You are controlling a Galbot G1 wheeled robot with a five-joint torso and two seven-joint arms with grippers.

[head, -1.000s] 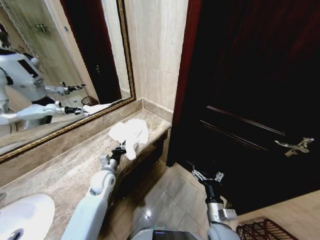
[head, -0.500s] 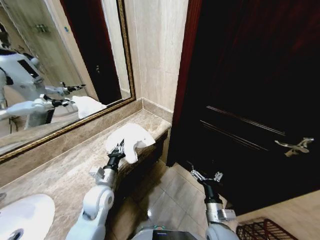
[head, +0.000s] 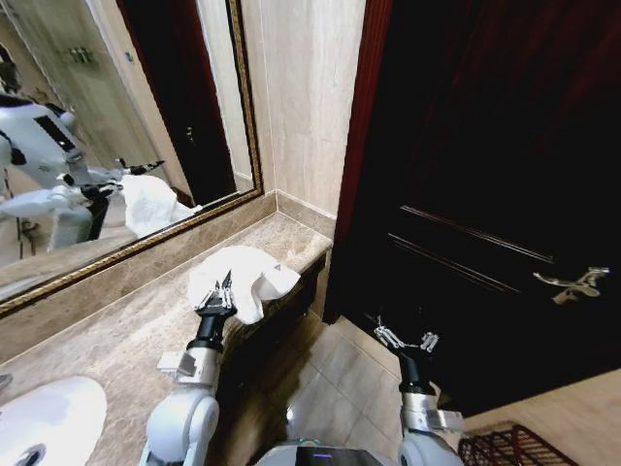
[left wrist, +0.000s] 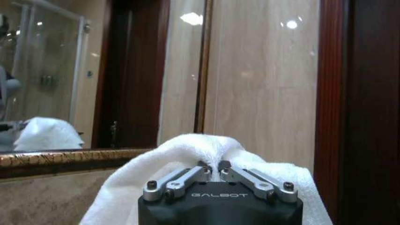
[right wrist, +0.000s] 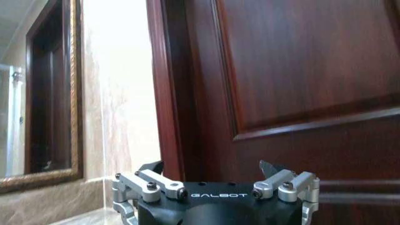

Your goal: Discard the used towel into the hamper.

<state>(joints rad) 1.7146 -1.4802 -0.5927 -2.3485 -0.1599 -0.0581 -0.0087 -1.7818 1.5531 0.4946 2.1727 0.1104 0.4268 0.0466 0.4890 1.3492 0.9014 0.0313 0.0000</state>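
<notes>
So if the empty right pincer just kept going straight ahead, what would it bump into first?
Most likely the dark wooden door: the right pincer, open, points at its panel beside the frame, with nothing visible between.

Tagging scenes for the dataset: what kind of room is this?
Most likely a hotel-style bathroom: a marble counter with a white sink, a gilt-framed mirror above it, and a towel held in the left gripper.
</notes>
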